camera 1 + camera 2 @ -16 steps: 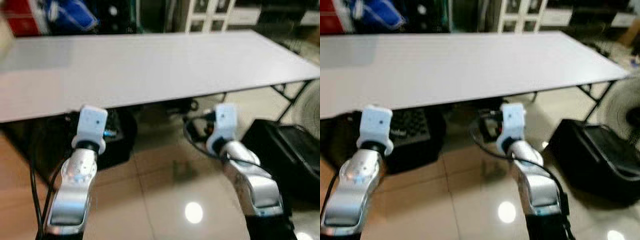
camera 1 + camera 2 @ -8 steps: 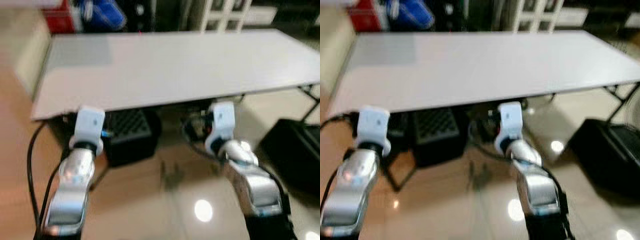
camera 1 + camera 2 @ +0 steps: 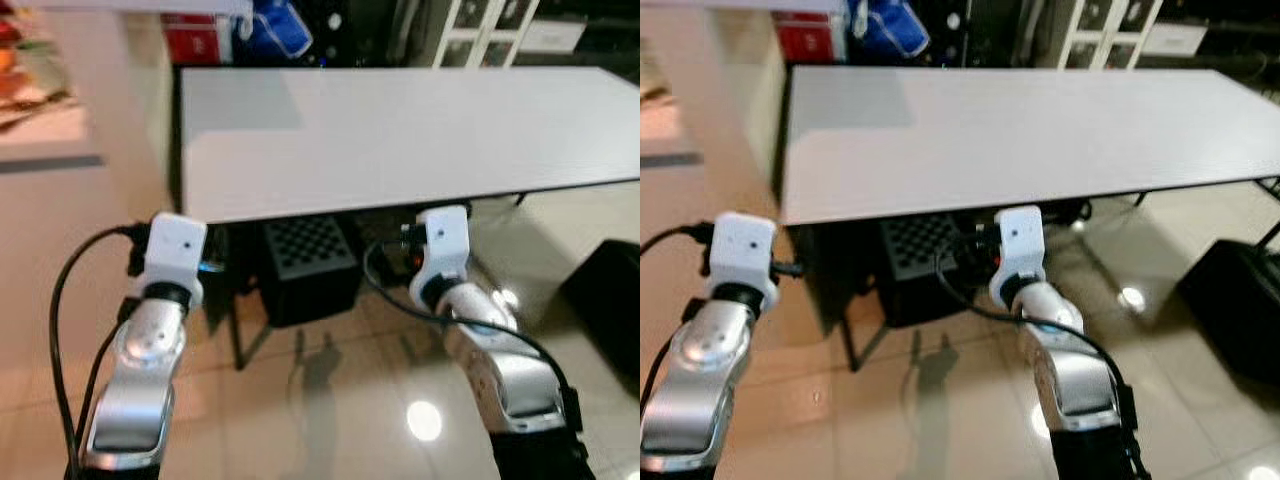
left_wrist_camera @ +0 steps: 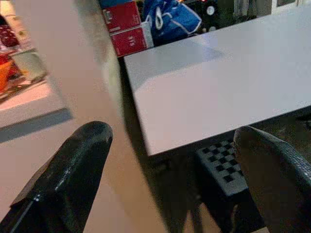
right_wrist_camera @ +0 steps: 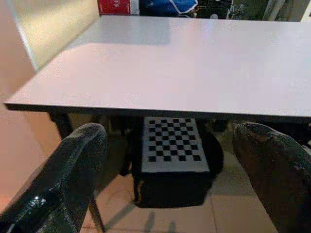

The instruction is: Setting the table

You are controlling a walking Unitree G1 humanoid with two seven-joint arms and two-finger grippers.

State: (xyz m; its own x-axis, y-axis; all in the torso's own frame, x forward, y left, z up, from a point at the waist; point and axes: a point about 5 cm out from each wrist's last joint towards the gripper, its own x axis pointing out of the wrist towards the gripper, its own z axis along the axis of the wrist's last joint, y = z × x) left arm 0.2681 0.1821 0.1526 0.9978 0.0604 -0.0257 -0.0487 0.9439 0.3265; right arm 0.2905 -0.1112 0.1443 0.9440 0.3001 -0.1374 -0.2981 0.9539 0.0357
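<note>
A long white table (image 3: 400, 130) stands in front of me with a bare top. Both silver arms are raised at its near edge, the left wrist (image 3: 172, 255) by the table's left corner and the right wrist (image 3: 440, 245) below the middle of the edge. In the left wrist view my left gripper (image 4: 170, 141) is open, its fingers wide apart with nothing between them. My right gripper (image 5: 167, 136) is open too and holds nothing; it faces the table edge.
A black box with a checkerboard top (image 3: 310, 265) sits under the table between its legs. A beige wall (image 3: 100, 200) runs along the left. Red boxes (image 3: 195, 35) and a blue bag (image 3: 280, 30) stand behind the table, and a black case (image 3: 610, 300) lies on the floor at right.
The whole picture has shifted right, so the camera has turned left: the table's left end and the beige wall have come into view. Both arms keep their pose.
</note>
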